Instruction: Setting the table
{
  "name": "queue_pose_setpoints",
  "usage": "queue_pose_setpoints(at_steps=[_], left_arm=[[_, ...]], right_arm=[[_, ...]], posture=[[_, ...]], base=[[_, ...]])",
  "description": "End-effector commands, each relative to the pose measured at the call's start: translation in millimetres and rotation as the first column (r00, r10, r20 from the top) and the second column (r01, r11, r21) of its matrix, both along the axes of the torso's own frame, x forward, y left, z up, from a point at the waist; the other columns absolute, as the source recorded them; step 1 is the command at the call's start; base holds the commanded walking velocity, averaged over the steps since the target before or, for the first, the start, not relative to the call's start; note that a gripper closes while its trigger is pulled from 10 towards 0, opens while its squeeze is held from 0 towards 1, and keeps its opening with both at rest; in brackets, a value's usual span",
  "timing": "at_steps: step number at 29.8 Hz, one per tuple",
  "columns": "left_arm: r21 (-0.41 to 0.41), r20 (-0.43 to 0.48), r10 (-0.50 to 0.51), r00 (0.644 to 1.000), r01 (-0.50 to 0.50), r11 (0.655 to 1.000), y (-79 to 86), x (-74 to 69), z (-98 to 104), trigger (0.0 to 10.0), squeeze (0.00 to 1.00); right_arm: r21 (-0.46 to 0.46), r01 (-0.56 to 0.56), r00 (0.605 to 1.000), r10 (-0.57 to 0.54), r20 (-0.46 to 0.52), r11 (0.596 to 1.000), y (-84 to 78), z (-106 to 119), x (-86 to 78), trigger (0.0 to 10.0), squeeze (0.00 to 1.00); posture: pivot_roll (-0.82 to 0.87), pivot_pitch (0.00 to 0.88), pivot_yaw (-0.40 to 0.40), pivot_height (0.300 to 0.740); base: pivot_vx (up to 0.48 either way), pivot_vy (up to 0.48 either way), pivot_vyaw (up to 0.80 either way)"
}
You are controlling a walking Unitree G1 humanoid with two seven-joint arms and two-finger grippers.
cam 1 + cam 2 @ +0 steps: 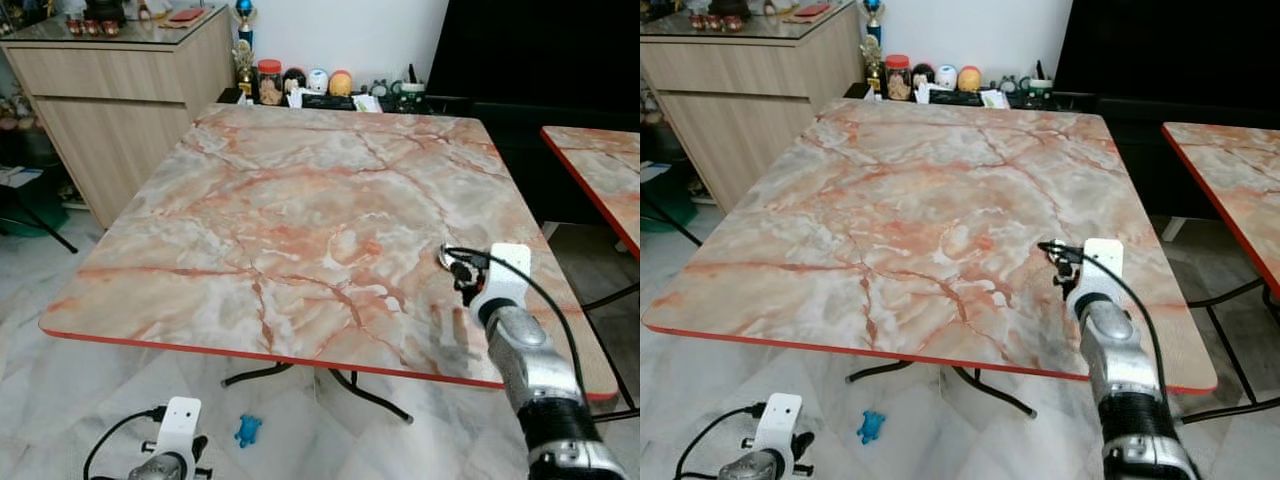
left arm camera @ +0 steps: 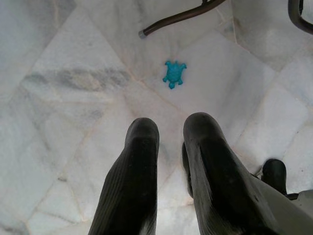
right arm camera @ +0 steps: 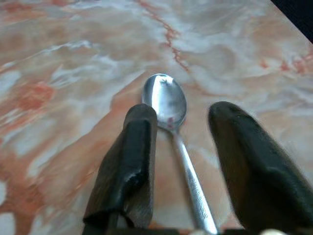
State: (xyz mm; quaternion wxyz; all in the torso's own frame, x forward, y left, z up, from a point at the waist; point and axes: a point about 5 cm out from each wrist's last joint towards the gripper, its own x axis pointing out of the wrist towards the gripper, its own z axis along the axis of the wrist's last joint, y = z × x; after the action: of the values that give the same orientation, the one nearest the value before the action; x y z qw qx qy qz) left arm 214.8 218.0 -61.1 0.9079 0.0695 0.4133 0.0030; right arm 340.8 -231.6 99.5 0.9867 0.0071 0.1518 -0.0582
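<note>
Right gripper [image 3: 183, 142] hovers open, fingers straddling a metal spoon [image 3: 168, 103] lying on the marble table's [image 1: 300, 200] near-right part; left gripper [image 2: 168, 147] hangs slightly parted.

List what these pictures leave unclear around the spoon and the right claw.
- Spoon handle end: cut off by the right wrist view's edge.
- Head views: the right claw and its wrist camera cover most of the spoon.
</note>
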Motion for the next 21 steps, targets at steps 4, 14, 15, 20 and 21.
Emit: queue_pose_setpoints(at_steps=[4,14,15,20,21], left_arm=[[0.000,-0.007,0.005,1.000,-0.005,1.000,1.3,-0.4,0,10.0,0.00],[0.006,0.001,0.016,1.000,-0.016,1.000,2.7,0.4,1,10.0,0.00],[0.006,0.001,0.016,1.000,-0.016,1.000,2.7,0.5,1,10.0,0.00],[0.008,0.002,0.014,1.000,-0.014,1.000,2.3,0.6,1,10.0,0.00],[0.007,0.002,0.015,1.000,-0.015,1.000,2.3,0.5,1,10.0,0.00]], right_arm=[[0.013,0.019,1.000,-0.019,0.015,1.000,-7.0,6,3.7,10.0,1.00],[0.019,-0.029,0.998,0.028,0.053,0.999,8.9,4,5.9,10.0,0.00],[0.020,-0.030,0.998,0.029,0.054,0.999,9.5,4,5.8,10.0,0.00],[0.007,-0.046,0.997,0.046,0.062,0.999,12.6,5,6.5,10.0,0.00],[0.006,-0.049,0.997,0.049,0.062,0.999,13.2,5,6.7,10.0,0.00]], posture=[[0.10,0.000,-0.033,0.740],[0.10,0.000,-0.032,0.740],[0.10,0.000,-0.032,0.740],[0.10,0.000,-0.035,0.740],[0.10,0.000,-0.035,0.740]], base=[[0.000,0.000,0.00],[0.107,0.000,0.00],[0.277,0.000,0.00],[0.164,0.000,0.00],[0.000,0.000,0.00]])
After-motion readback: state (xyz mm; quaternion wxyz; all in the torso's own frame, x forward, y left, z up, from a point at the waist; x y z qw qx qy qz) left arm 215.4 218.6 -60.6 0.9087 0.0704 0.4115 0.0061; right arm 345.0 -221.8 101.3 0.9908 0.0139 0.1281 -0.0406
